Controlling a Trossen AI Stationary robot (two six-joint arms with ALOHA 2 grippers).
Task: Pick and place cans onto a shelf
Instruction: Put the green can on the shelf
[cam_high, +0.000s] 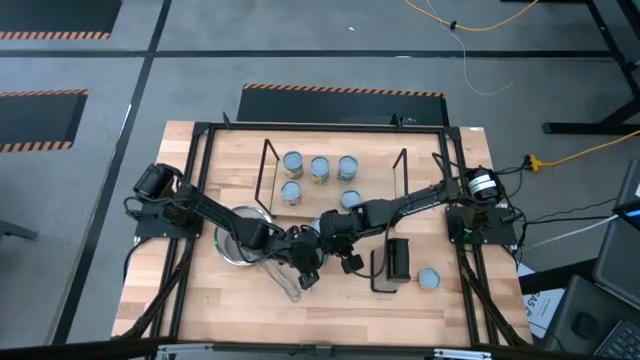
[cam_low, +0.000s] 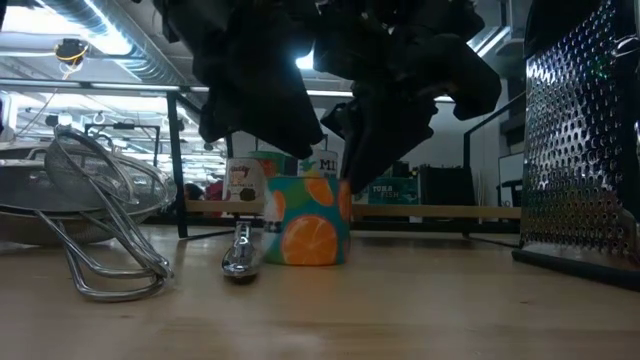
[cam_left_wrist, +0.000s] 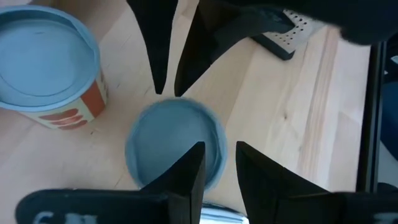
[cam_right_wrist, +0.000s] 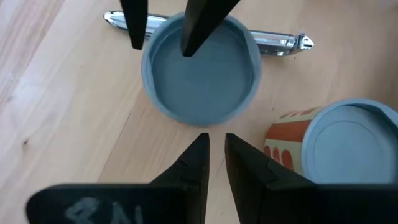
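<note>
While both arms are stretched to mid-table, the left gripper (cam_left_wrist: 211, 158) and right gripper (cam_right_wrist: 216, 149), jaws narrowly parted and empty, are poised above an upright can (cam_low: 306, 234) near the shelf (cam_high: 335, 195).

mesh strainer (cam_high: 240, 240), peeler (cam_right_wrist: 273, 42) and black grater (cam_high: 398, 260) on tabletop (cam_high: 330, 300).

Hidden from the high view: the can (cam_low: 308, 222) with the orange-slice label at the table's middle, covered there by both wrists. Cut off at the frame edge in the left wrist view: the red-labelled can (cam_left_wrist: 46, 65) (same can clipped again in the right wrist view). Only partly shown in the low view: the grater (cam_low: 580, 150), cropped at the side. Too small to read: labels on the five cans on the shelf (cam_high: 330, 205).
</note>
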